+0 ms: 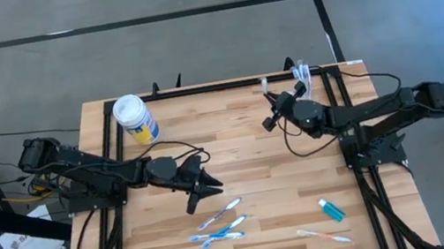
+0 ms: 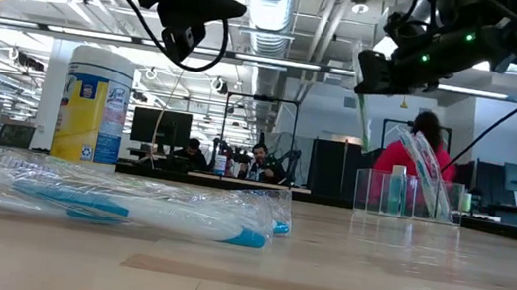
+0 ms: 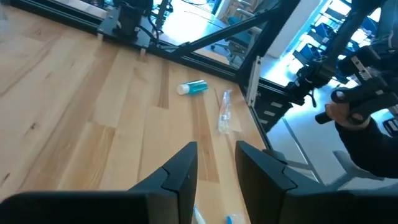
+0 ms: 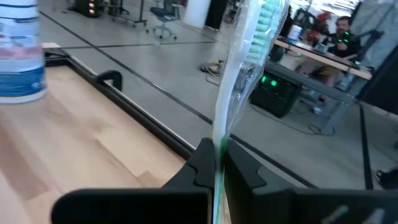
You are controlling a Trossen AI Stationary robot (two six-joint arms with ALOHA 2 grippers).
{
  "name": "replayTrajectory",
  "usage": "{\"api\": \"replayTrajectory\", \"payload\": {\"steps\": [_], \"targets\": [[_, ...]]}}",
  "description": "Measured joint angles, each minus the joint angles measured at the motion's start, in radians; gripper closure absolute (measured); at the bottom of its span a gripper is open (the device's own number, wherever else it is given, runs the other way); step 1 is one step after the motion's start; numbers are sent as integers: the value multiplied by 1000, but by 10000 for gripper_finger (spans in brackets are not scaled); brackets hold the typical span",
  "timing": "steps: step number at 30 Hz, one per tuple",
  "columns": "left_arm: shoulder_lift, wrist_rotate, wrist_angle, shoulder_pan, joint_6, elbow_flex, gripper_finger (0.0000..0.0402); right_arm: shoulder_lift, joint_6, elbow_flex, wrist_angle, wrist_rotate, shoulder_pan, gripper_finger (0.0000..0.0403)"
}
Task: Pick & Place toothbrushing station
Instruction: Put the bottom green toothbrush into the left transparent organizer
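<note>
The toothbrushing station, a see-through cup (image 1: 308, 75) (image 2: 407, 195), stands at the table's far right with wrapped brushes in it. My right gripper (image 1: 275, 96) (image 4: 217, 165) hovers just left of it, shut on a green toothbrush in clear wrap (image 4: 249, 68) (image 2: 364, 114). My left gripper (image 1: 204, 181) (image 3: 215, 168) hangs open over the table's middle with nothing between its fingers. Two wrapped blue toothbrushes (image 1: 220, 225) (image 2: 130, 206) lie on the wood near it, and a third wrapped toothbrush (image 1: 324, 235) (image 3: 224, 112) lies near the front right. My right gripper pinches the wrapped toothbrush's handle (image 4: 219, 140) between its two fingers. The fingers come about level from the table's right side. The brush runs on past the fingertips to its green bristle head (image 4: 267, 22). It is lifted clear of the table and stands steeply in the low view.
A yellow-and-blue canister with a white lid (image 1: 134, 119) (image 2: 93, 108) stands at the far left. A teal tube (image 1: 332, 209) (image 3: 191, 88) lies near the front right. A black frame (image 1: 198, 89) rims the table. People sit in the room beyond.
</note>
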Motion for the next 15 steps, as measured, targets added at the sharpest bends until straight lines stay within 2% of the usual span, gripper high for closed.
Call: {"api": "replayTrajectory", "payload": {"steps": [10,15], "targets": [[0,-16,0,-13,6,0,298,8,51,0,-31,-5,-102,400],[0,-16,0,-13,7,0,298,8,111,0,-96,-70,-164,400]]}}
